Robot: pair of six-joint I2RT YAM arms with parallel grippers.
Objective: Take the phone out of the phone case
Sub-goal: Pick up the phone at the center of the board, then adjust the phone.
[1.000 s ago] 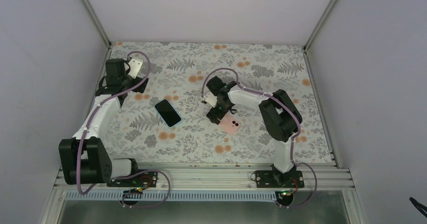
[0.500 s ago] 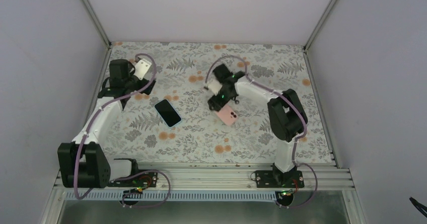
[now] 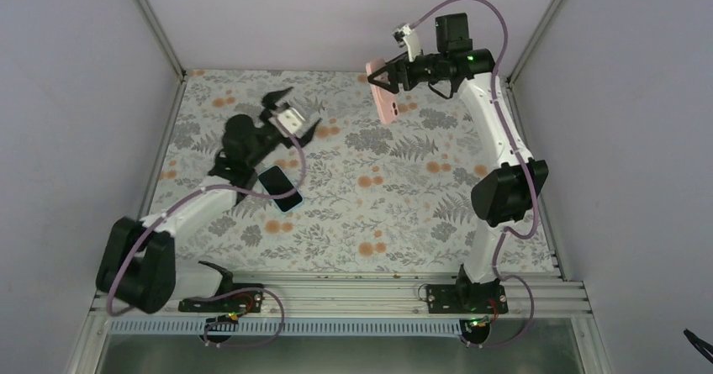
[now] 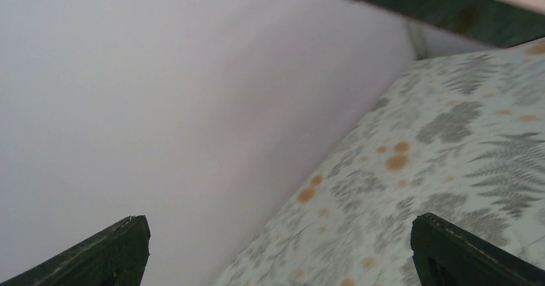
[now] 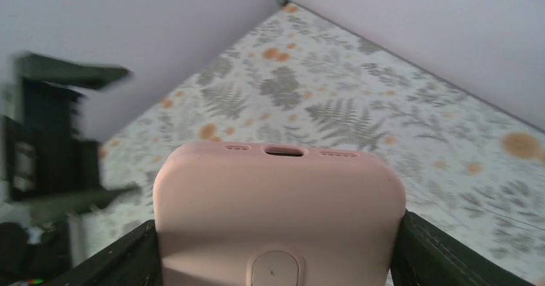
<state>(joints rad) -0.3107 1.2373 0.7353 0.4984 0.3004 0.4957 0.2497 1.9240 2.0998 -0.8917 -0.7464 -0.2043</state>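
Observation:
My right gripper (image 3: 380, 84) is shut on the pink phone case (image 3: 385, 93) and holds it high above the back of the table. In the right wrist view the case (image 5: 279, 215) fills the space between both fingers, its port end at the top. The black phone with a light blue edge (image 3: 280, 188) lies flat on the floral table at the left centre, outside the case. My left gripper (image 3: 290, 115) is open and empty, raised above the table just beyond the phone. In the left wrist view my left gripper (image 4: 279, 247) shows only wall and tablecloth between its fingers.
The floral tablecloth (image 3: 404, 206) covers the table. White walls (image 3: 76, 97) close in the left, back and right sides. The aluminium rail (image 3: 336, 294) runs along the near edge by the arm bases.
My right gripper has lifted the pink case off the table and carried it up and back. My left arm has swung right from the back-left corner to above the phone.

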